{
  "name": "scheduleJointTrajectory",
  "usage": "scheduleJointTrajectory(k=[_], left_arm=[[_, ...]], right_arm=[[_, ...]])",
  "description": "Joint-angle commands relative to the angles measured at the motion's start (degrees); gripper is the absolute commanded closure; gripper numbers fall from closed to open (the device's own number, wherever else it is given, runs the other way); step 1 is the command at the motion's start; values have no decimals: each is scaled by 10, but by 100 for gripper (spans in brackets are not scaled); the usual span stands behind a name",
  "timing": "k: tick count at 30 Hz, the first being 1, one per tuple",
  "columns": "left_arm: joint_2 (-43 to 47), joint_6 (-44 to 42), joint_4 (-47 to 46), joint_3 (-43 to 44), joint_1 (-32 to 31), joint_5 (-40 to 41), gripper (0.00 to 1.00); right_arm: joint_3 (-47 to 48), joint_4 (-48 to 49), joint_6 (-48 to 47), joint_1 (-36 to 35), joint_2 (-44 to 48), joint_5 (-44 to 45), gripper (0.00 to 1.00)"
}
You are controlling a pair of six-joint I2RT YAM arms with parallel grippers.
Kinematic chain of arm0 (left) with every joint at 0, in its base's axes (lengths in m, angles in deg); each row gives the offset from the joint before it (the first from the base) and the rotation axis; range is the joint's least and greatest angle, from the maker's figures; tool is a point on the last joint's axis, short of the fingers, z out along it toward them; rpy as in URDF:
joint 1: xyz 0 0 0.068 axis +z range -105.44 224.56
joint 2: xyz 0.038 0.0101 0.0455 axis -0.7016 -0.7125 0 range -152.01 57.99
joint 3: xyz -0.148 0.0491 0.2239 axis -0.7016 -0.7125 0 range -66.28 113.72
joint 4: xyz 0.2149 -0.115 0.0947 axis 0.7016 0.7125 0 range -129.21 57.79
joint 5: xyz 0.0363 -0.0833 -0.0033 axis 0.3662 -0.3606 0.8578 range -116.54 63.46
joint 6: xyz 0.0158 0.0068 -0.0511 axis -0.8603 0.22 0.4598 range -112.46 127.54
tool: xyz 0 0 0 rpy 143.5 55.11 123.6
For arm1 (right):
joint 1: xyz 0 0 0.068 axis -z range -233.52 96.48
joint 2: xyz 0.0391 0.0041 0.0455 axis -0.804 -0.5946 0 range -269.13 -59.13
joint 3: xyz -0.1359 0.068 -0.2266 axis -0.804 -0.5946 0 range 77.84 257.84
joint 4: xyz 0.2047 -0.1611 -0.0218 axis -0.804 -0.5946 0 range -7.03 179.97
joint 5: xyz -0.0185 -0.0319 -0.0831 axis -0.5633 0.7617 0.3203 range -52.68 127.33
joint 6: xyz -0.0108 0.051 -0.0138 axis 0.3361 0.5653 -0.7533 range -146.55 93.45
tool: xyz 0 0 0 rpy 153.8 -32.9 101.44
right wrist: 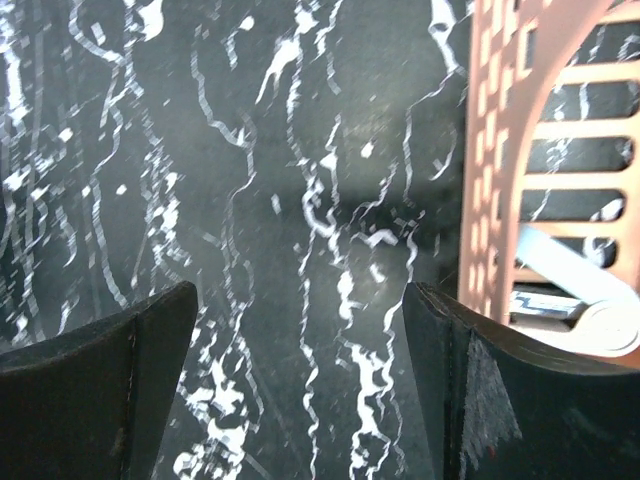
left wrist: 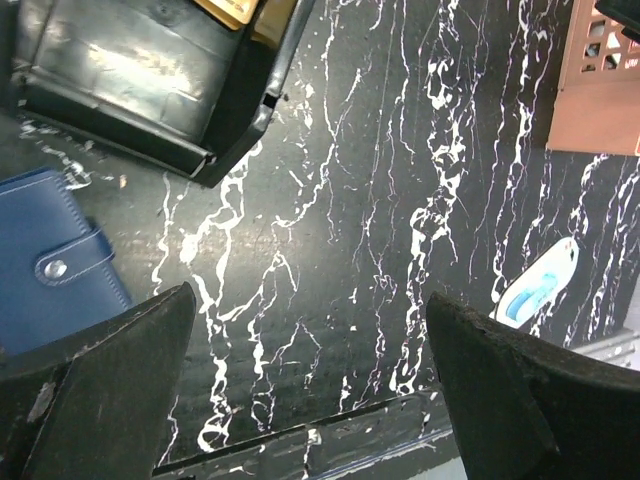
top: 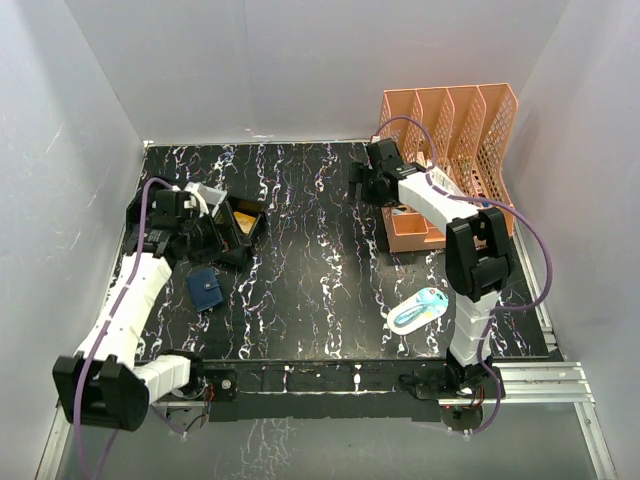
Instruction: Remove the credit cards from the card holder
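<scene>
Navy card holder (top: 205, 290) lying snapped shut, presumably keeping cards inside; left gripper (left wrist: 308, 300) hovering near it, jaws apart for grasping; right gripper (right wrist: 300, 290) hanging well apart, likewise spread.

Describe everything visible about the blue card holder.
The card holder is a small navy wallet that looks like leather. It is folded shut, so its inside is hidden, and its tab is fastened by a silver snap. It lies flat on the black marbled table, on the left side. It sits just nearer than the black tray and apart from it. Nothing lies on it.
</scene>
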Motion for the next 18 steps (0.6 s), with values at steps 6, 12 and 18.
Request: scheduleJointTrajectory(k=[6,12,18], left_arm=[[-179,-48,-93,56,1,-112,1],[-264,-61,-98,85,-4,-144,5],[-303,-68,-109,93,-9,-142,7]], right_arm=[[-94,61,48,4,129,-207,17],[-164,81,68,4,195,-243,15],[-206,89,82,5,241,-253,14]])
